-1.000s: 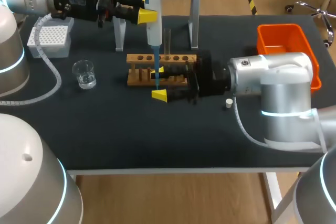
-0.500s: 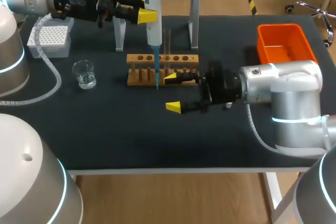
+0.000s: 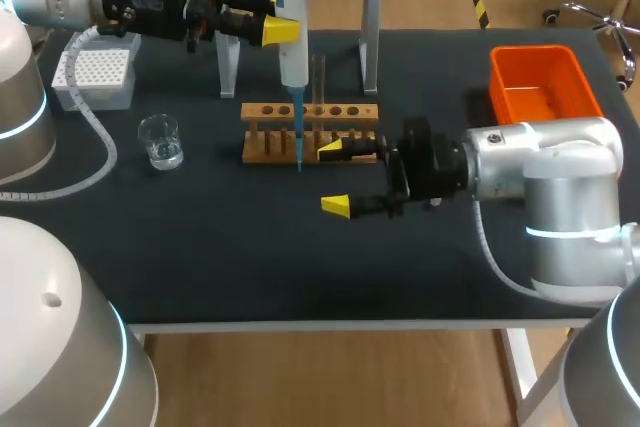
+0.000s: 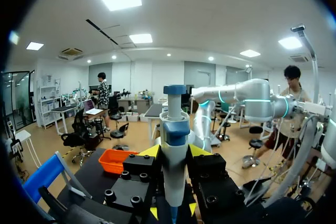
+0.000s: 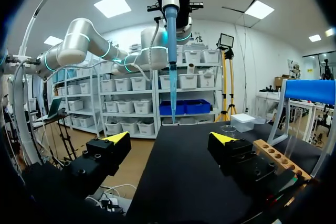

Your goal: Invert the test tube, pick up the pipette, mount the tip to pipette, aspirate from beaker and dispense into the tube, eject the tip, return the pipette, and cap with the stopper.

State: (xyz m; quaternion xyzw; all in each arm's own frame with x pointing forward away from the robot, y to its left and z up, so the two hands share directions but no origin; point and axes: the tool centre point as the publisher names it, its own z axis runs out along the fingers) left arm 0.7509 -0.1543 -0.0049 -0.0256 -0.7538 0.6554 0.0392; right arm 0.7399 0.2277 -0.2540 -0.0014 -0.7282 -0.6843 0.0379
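Head view: left pincer (image 3: 283, 31) clamps pipette (image 3: 293, 59) near rack (image 3: 345, 110); right pincer (image 3: 333, 178) wide, beside rack.

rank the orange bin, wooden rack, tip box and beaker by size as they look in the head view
1. orange bin, partly behind the right arm
2. wooden rack
3. tip box, close to the rack, so unsure
4. beaker, clearly smallest

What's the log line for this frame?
left pincer: shut on pipette, tip on | right pincer: open, empty, beside rack | test tube: upright in rack
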